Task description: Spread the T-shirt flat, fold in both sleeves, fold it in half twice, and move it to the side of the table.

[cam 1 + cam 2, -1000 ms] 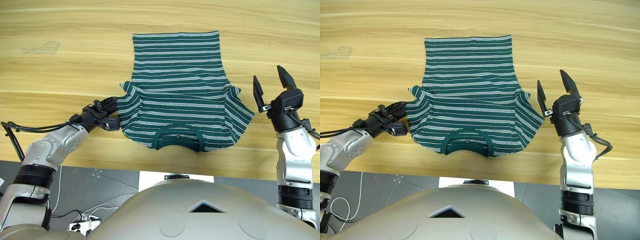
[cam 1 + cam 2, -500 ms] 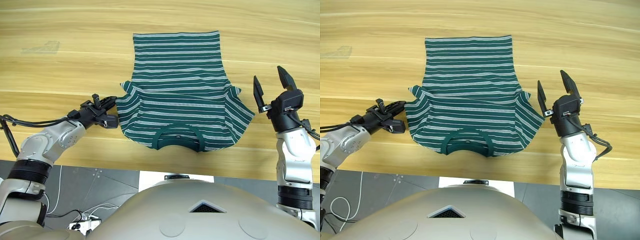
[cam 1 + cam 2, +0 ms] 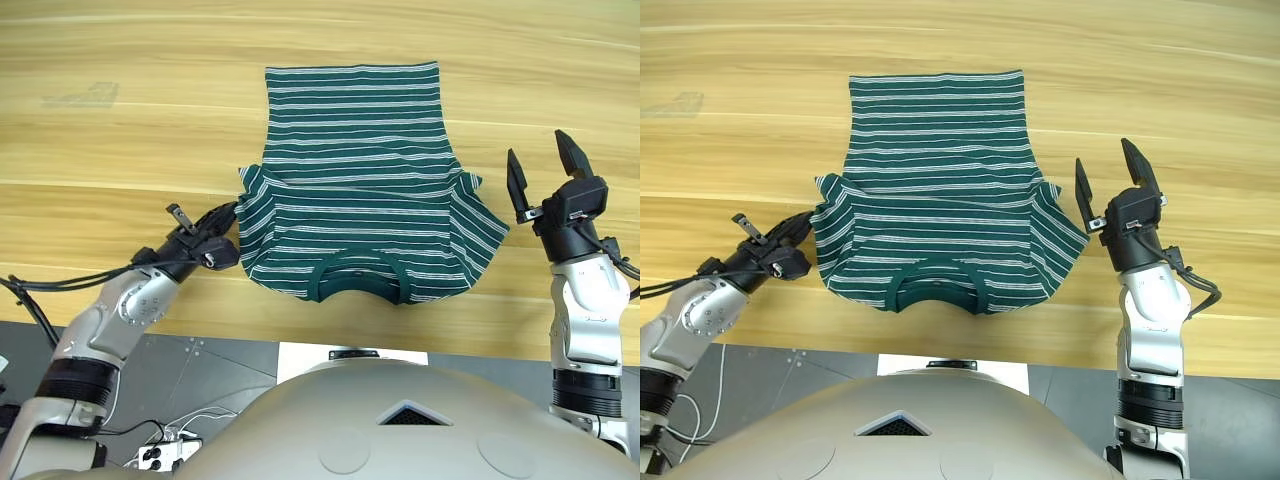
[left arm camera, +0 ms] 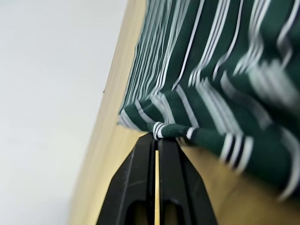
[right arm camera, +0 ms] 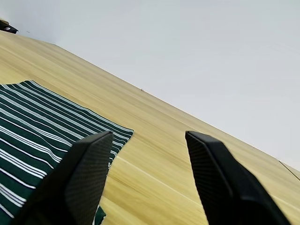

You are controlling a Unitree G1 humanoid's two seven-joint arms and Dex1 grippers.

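T-shirt, dark green with thin white stripes, is lying front-up on the wooden table, in the middle of the near half. The collar is pointing toward the robot, close to the near edge. The hem is lying straight on the far side. The body is sitting mostly flat, with a few shallow creases running across the chest.

Sleeves: both are bunching at the shoulders rather than lying spread. The left sleeve is sitting as a small rumpled flap. The right sleeve is fanning out wider toward the near right corner of the shirt.

Left gripper is resting low on the table, just beside the shirt's left edge and pointing in at that sleeve. In the left wrist view its fingers are pressing together with only a thin slit between them. The rolled edge of the sleeve is sitting right at their tips. It appears to be pinching that edge, though how much cloth it has is hard to tell.

Right gripper is holding about level above the table to the right of the shirt, near the right sleeve but apart from it. Its two fingers are standing wide apart and gripping nothing. Bare wood is showing between them in the right wrist view.
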